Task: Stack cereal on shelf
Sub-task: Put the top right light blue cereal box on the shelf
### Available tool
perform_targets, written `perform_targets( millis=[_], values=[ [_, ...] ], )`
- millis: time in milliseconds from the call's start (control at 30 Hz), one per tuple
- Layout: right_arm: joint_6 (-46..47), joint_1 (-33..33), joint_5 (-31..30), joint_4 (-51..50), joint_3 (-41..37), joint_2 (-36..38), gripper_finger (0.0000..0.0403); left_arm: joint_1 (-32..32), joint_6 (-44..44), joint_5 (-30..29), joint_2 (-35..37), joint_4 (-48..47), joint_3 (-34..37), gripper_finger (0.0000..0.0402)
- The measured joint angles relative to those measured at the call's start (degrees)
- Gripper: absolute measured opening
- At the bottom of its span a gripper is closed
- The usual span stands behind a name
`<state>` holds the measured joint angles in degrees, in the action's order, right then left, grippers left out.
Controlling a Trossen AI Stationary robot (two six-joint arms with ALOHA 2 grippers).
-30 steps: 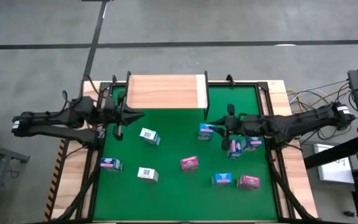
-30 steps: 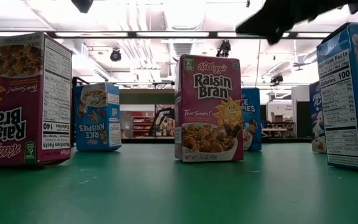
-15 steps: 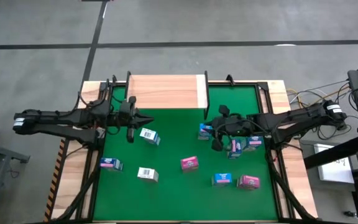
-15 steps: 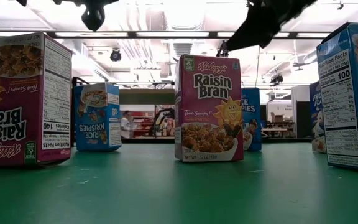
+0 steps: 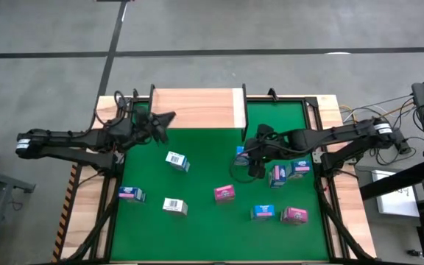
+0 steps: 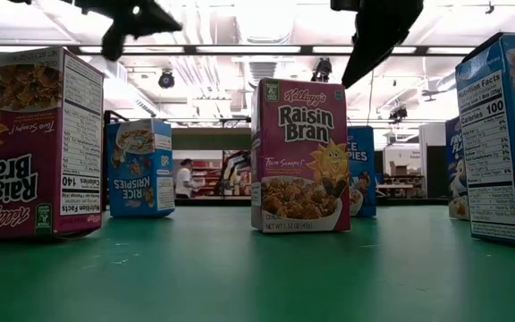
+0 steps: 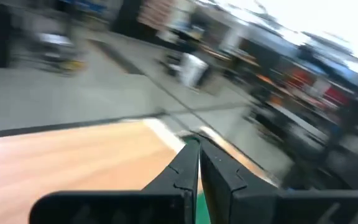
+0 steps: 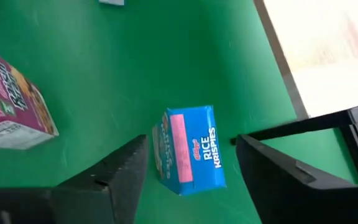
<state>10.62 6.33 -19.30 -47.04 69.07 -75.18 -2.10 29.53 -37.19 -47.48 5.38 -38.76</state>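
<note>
The light-wood shelf (image 5: 197, 109) stands at the far edge of the green mat (image 5: 205, 173). Several small cereal boxes stand scattered on the mat. My right gripper (image 8: 191, 158) is open above a blue Rice Krispies box (image 8: 190, 149), which also shows in the high view (image 5: 241, 153). One finger stands on either side of the box, apart from it. My left gripper (image 5: 165, 118) is shut and empty, raised over the shelf's front left corner; its shut fingers (image 7: 194, 165) point across the shelf board (image 7: 73, 162).
A pink Raisin Bran box (image 5: 224, 193) stands mid-mat. Two blue boxes (image 5: 280, 174) stand right of my right gripper. A blue box (image 5: 262, 213) and a pink box (image 5: 294, 215) stand near right. White-topped boxes (image 5: 177, 160) (image 5: 174, 206) and one more box (image 5: 129, 193) stand on the left.
My left gripper has gone down and toward the far edge, from above the mat to the shelf's front left corner. My right gripper has sunk a little and tipped down over the blue Rice Krispies box. No box has moved.
</note>
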Motion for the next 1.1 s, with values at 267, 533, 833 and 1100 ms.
perform_targets(
  millis=[267, 533, 833, 1100],
  values=[
    [0.0, -0.1, 0.2, -0.6, -0.3, -0.1, 0.0282, 0.1, 0.9, -4.8, -0.3, -2.6, 0.0, 0.0000],
    [0.5, -0.3, 0.5, -0.2, -0.6, -3.0, 0.0287, 1.4, -5.4, 19.2, -0.4, -3.1, 0.0, 0.0000],
    [-1.2, -2.8, 0.3, 0.0, -0.7, -6.5, 0.0286, 10.5, -15.9, 24.7, -1.6, -1.0, 0.0, 0.0000],
    [-4.2, -8.1, 5.2, 0.3, -0.8, -5.7, 0.0286, 19.4, -22.0, 24.7, -1.4, -0.8, 0.0, 0.0000]
  ],
)
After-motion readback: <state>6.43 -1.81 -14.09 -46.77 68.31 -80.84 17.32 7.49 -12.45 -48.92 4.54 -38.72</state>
